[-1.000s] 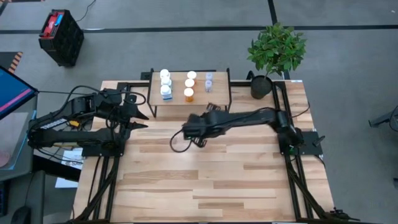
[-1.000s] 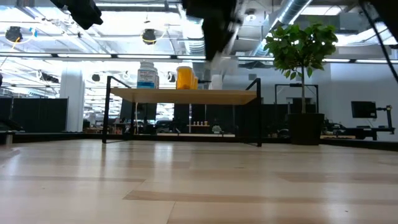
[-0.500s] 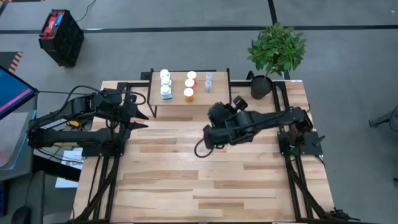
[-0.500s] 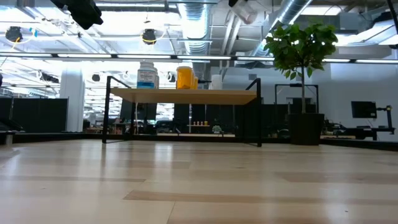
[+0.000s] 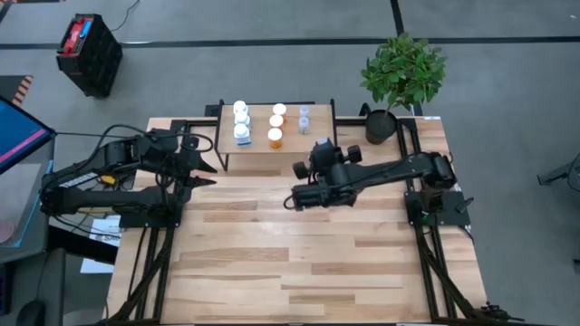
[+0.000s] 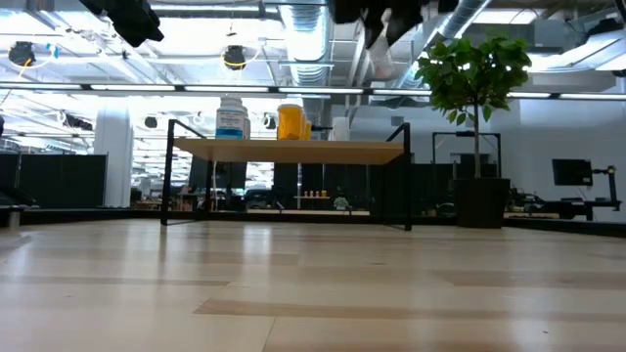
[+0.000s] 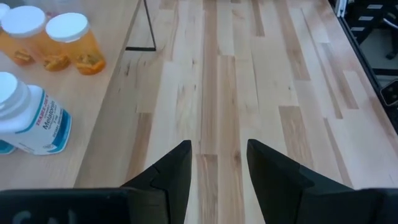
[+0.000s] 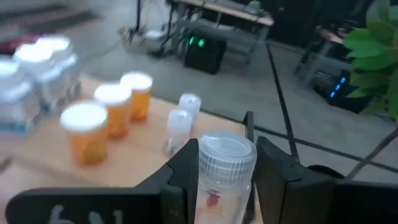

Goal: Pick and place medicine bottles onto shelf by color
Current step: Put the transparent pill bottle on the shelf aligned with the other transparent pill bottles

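Note:
The shelf (image 5: pixel 276 136) stands at the table's far edge. On its top board stand white bottles (image 5: pixel 241 122) on the left, orange bottles (image 5: pixel 276 125) in the middle and two clear bottles (image 5: pixel 304 118) on the right. My right gripper (image 5: pixel 319 150) hovers just near and right of the shelf, high in the low view (image 6: pixel 380 24). It is shut on a clear bottle with a ridged cap (image 8: pixel 225 163). My left gripper (image 5: pixel 207 172) waits open and empty by the shelf's left end (image 7: pixel 217 163). My right gripper pinches the clear bottle's body (image 8: pixel 214 190) between its two fingers, just below the ridged cap. The fingers point roughly level toward the shelf, one on each side of the bottle. The bottle stands upright and is lifted clear, well above the table (image 6: pixel 378 57).
A potted plant (image 5: pixel 399 77) stands at the table's far right corner, close to the shelf's right end. The wooden tabletop (image 5: pixel 299 263) stretches near of the shelf. A black crate (image 5: pixel 89 52) sits on the floor beyond the table.
My right gripper has swung from in front of the shelf's middle toward the table's right. It has then turned and gone toward the shelf's right end, staying high above the table.

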Tool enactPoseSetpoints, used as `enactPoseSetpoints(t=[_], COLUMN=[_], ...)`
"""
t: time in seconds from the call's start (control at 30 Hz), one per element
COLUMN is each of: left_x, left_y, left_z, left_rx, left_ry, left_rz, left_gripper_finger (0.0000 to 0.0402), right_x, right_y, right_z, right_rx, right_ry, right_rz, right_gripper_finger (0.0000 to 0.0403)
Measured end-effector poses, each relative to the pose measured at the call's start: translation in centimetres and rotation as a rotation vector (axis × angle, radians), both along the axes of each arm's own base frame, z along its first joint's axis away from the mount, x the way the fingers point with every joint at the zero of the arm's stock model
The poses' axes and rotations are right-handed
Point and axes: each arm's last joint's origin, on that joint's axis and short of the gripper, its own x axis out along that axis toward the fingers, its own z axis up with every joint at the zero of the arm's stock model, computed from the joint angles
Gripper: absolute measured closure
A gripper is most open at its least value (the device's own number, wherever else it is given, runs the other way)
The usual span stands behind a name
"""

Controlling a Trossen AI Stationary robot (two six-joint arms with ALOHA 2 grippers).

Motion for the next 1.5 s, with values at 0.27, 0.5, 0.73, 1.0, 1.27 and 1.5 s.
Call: enactPoseSetpoints(t=[0.27,0.5,0.73,1.0,1.27,1.5], left_x=[0.2,0.9,2.0,2.4,2.3,2.3], left_y=[0.1,0.3,0.8,0.9,0.9,0.9], left_z=[-0.1,-0.4,-0.9,-1.2,-1.1,-1.1], left_rx=[0.006,0.012,0.026,0.028,0.047,0.050], left_ry=[0.012,0.042,0.098,0.122,0.118,0.116], left_rz=[-0.007,0.003,0.034,0.042,0.028,0.028], left_gripper_finger=[0.0260,0.0260,0.0260,0.0260,0.0260,0.0260], right_x=[1.5,1.9,3.3,4.2,4.1,4.2], right_y=[-2.6,-4.7,-6.2,-7.5,-7.7,-8.2], right_z=[-3.8,-6.5,-7.5,-8.3,-8.8,-8.6], right_rx=[-0.086,-0.116,-0.058,-0.016,-0.014,-0.018], right_ry=[-0.207,-0.215,-0.093,-0.095,-0.115,-0.143], right_rz=[-0.103,-0.155,-0.093,-0.030,-0.040,-0.053], right_gripper_finger=[0.0282,0.0282,0.0282,0.0282,0.0281,0.0270])
